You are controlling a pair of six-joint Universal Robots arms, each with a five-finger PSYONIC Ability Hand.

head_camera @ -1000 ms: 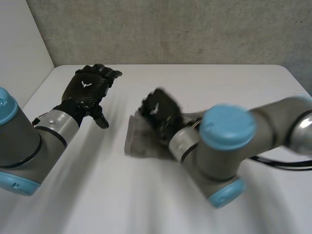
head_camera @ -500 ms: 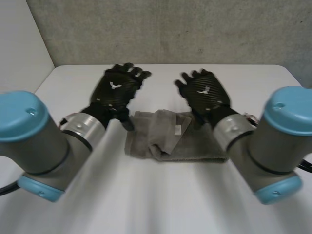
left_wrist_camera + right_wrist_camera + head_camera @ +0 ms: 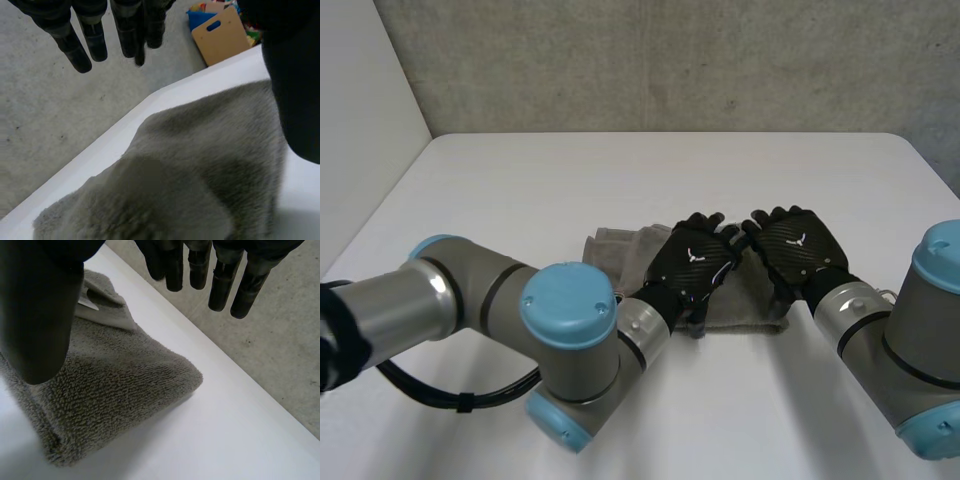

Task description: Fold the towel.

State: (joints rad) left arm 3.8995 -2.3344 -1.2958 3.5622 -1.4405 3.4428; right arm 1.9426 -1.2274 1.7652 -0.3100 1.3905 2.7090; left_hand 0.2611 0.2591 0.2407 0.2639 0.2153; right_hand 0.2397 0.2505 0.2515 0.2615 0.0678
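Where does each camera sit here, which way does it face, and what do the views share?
Head view: between and behind the arms, looking down at the white table and grey towel; both arms show, left hand and right hand over the towel.
Left wrist view: on the left wrist, looking along the palm; its straight fingers above the towel, floor beyond.
Right wrist view: on the right wrist, likewise; straight fingers above a towel corner.
Shared: the towel on the table.
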